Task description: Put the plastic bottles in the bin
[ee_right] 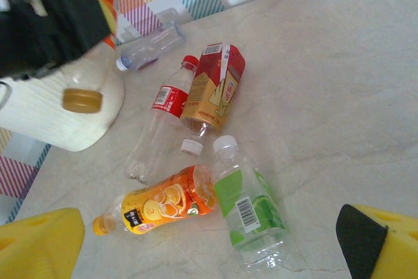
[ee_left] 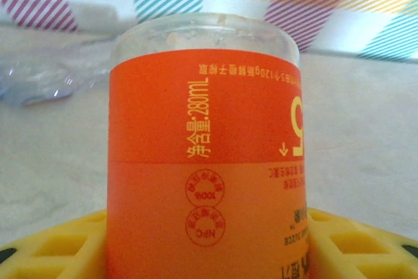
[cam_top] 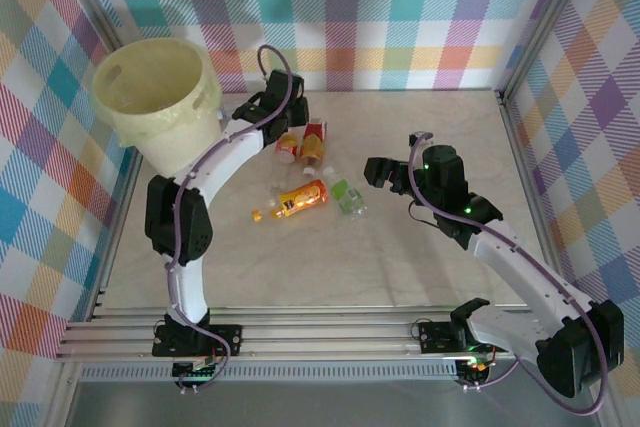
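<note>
My left gripper (cam_top: 268, 97) is clamped on an orange-labelled bottle (ee_left: 202, 148), whose long axis runs straight out between my fingers; the bin (cam_top: 172, 135) stands just to its left, nearer this arm; my right gripper (cam_top: 388, 175) hangs wide open, with the other bottles (ee_right: 163, 200) lying on the tabletop ahead of it.

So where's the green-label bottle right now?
In the top view the green-label bottle lies on its side centre-frame, just right of the lying orange bottle.
</note>
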Motion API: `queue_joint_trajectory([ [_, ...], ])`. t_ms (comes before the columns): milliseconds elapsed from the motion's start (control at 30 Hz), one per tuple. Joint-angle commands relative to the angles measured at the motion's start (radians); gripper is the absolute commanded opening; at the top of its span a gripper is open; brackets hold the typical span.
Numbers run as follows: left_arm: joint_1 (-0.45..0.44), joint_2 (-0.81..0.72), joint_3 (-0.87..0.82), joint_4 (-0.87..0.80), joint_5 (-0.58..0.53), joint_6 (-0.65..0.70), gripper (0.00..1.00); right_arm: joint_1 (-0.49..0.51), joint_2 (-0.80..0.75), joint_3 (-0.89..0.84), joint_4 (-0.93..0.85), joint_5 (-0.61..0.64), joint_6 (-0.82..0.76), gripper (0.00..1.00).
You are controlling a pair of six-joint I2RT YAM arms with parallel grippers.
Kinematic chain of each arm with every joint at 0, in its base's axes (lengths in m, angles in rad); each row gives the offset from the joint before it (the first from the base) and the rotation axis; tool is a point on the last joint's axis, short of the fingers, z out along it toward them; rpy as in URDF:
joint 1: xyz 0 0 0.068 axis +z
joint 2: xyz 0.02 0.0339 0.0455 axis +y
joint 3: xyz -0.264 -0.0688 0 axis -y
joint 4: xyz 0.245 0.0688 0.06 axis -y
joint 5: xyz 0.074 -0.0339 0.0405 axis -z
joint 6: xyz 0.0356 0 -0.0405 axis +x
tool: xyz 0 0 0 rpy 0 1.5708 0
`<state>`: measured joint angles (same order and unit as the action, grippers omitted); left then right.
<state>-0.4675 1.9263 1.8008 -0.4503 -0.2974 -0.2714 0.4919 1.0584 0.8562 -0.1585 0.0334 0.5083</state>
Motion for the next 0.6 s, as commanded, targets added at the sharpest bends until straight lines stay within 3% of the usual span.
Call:
queue_joint_trajectory([
  [0, -0.005, -0.107, -0.004, 0.076, 0.069, 0.067, 0.49, 0.001, 0.005, -0.008, 0.022, -0.015, -0.004, 1.00],
  [333, 0.016, -0.164, 0.178, -0.015, 0.073, 0.167, 0.49, 0.001, 0.018, 0.001, 0.028, -0.020, 0.001, 1.00],
  [567, 0.094, -0.164, 0.317, -0.058, 0.043, 0.205, 0.49, 0.002, 0.025, 0.004, 0.034, -0.027, 0.013, 1.00],
])
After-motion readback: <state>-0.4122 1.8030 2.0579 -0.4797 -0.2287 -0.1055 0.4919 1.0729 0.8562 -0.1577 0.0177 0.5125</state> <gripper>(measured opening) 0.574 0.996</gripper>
